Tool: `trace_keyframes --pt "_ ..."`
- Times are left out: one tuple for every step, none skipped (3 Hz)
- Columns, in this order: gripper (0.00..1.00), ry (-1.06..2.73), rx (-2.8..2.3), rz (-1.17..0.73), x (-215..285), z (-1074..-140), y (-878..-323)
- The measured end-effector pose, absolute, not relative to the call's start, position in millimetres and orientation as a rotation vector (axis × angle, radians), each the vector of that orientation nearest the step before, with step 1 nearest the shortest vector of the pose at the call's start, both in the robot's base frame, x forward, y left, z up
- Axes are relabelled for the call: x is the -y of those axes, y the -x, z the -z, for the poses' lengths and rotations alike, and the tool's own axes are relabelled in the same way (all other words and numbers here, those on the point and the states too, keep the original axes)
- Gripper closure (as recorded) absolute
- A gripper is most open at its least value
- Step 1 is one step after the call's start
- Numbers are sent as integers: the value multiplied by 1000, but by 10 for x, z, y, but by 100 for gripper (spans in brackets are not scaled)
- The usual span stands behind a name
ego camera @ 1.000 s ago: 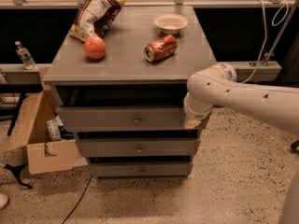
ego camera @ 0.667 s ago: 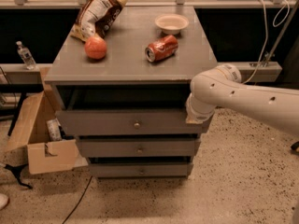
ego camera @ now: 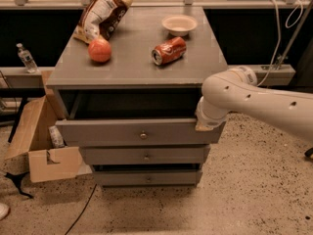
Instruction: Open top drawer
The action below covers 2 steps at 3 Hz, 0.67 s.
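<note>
The top drawer of the grey cabinet stands pulled out toward me, with a dark gap behind its front under the cabinet top. Its small round knob is at the centre of the front. My gripper is at the drawer's right end, at the top corner of the front, at the tip of the white arm that reaches in from the right. The arm's wrist hides most of the gripper.
Two shorter drawers sit below, slightly stepped out. On the cabinet top lie a chip bag, a red-orange fruit, a soda can and a white bowl. An open cardboard box stands at the left, a water bottle behind it.
The top drawer has slid further out toward me, and the arm's end has moved with it, forward.
</note>
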<state>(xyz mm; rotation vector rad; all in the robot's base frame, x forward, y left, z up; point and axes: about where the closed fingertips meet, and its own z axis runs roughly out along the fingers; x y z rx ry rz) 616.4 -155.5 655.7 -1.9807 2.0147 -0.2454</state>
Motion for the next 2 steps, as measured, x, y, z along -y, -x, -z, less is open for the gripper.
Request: trace_keyframes --pt "81 1981 -2015 245 1555 -6557 -6164" --pt "50 1981 -2015 245 1555 -6556 -6164"
